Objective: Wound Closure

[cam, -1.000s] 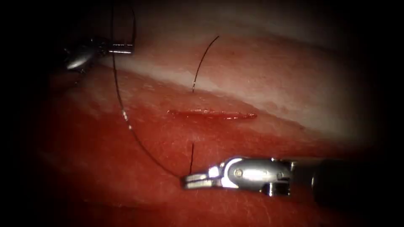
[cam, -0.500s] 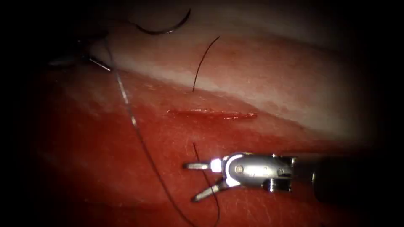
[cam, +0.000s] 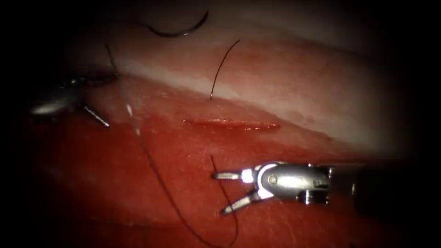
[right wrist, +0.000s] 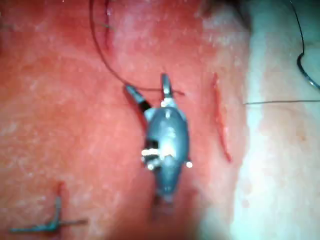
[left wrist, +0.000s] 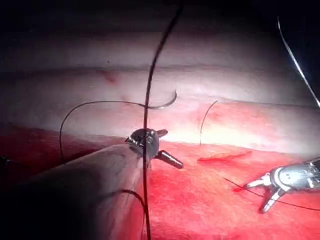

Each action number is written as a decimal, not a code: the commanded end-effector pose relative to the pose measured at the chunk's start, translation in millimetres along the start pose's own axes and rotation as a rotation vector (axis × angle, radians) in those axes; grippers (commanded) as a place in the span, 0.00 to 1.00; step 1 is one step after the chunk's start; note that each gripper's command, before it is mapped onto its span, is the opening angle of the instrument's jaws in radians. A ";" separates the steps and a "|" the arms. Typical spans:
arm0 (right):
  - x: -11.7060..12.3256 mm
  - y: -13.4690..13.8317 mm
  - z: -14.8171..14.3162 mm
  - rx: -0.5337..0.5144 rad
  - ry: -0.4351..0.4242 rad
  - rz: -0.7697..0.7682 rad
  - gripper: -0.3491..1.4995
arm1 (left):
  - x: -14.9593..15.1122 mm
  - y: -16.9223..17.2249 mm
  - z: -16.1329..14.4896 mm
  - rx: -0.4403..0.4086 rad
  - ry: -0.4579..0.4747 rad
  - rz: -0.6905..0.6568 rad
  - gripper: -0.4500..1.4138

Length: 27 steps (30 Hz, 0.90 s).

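Below the cut (cam: 231,124), on the red part of the tissue (cam: 321,82), the right tool (cam: 224,193) lies with its jaws spread wide and holds nothing; a strand of thread (cam: 156,170) runs between and just beside those jaws without being gripped. At the far left of the endoscope view the left tool (cam: 94,98) shows one thin jaw angled apart from the other, so it reads as open, and I see nothing held in it. The needle (cam: 177,31) lies free on the pale tissue above and to the left of the cut, not in the tissue and in neither tool; a short tail of thread (cam: 223,69) stands up from the tissue just above the cut, and another rises just below it. The cut itself looks open, with the thread passed beneath it but not tied.

The risk, as I judge it: the loose thread near the left tool's shaft could snag and drag the stitch; the open right jaws could catch or nick the strand lying across them; the unheld needle could shift.
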 end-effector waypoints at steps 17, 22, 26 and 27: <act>-0.7 1.5 -2.8 -0.038 -0.001 -0.001 0.78 | 10.1 12.0 8.1 -0.359 0.345 -0.072 0.59; -1.1 1.5 -2.7 -0.040 -0.002 -0.003 0.78 | 13.8 13.4 8.8 -0.340 0.463 -0.097 0.58; -1.3 1.3 -2.6 -0.040 -0.003 -0.006 0.78 | 14.6 12.1 8.4 -0.303 0.511 -0.122 0.58; -1.3 1.3 -2.6 -0.040 -0.003 -0.006 0.78 | 14.7 11.8 8.3 -0.296 0.519 -0.126 0.58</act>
